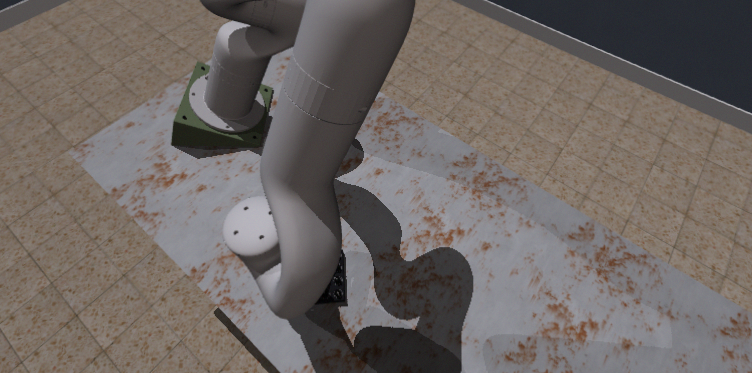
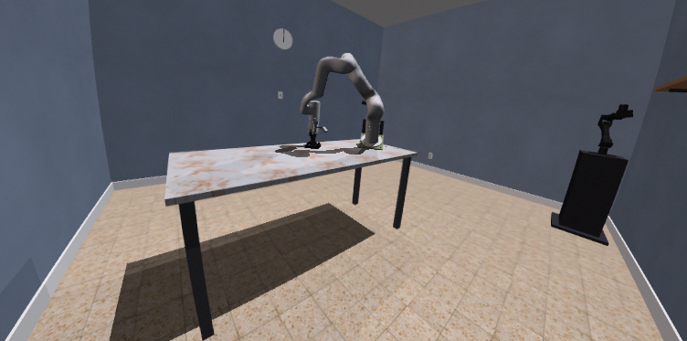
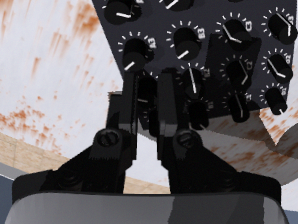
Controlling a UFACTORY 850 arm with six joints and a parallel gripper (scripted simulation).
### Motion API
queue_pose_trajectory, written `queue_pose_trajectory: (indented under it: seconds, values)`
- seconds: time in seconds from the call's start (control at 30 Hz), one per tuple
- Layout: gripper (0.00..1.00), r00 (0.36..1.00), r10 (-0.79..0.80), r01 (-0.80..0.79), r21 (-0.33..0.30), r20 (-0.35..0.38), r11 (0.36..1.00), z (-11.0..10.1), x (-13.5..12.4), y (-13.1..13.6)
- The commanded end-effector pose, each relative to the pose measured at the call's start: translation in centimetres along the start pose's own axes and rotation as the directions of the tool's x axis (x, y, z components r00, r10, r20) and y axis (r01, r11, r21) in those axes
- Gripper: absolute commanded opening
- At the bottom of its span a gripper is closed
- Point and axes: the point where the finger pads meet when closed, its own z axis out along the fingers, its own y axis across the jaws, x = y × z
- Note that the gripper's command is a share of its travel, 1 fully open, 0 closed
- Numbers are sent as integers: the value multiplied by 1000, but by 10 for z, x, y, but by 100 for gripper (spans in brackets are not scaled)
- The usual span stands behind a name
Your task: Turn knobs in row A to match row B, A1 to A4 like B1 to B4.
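The black knob box (image 3: 213,43) fills the upper right of the wrist view, with several rows of black knobs, each with a white line. My gripper (image 3: 147,91) stands over the near left part of the box. Its two fingers are shut on a knob there, which they mostly hide. I cannot read that knob's name. In the top view only a corner of the box (image 1: 333,281) shows behind my arm, and the gripper is hidden. In the exterior view the gripper (image 2: 312,138) points straight down onto the box (image 2: 312,144) at the far side of the table.
The box stands close to a table edge (image 3: 40,149). My arm's green base (image 1: 221,117) is bolted to the table a little way off. A black stand with a device (image 2: 594,189) is on the floor at the far right.
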Motion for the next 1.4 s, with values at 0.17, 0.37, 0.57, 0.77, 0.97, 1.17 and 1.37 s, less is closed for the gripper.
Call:
queue_pose_trajectory:
  seconds: [0.17, 0.37, 0.57, 0.77, 0.97, 1.17, 1.37]
  values:
    - [8, 999, 45, -45, -1, 1, 999, -1, -1, 0]
    - [8, 992, 127, -127, -1, 1, 992, -1, -1, 0]
    - [8, 970, 245, -245, -1, 1, 970, -1, -1, 0]
    - [8, 942, 336, -336, -1, 1, 942, -1, -1, 0]
    - [8, 877, 480, -480, -1, 1, 877, -1, -1, 0]
    - [8, 790, 613, -613, -1, 1, 790, -1, -1, 0]
    - [8, 726, 688, -688, -1, 1, 726, -1, -1, 0]
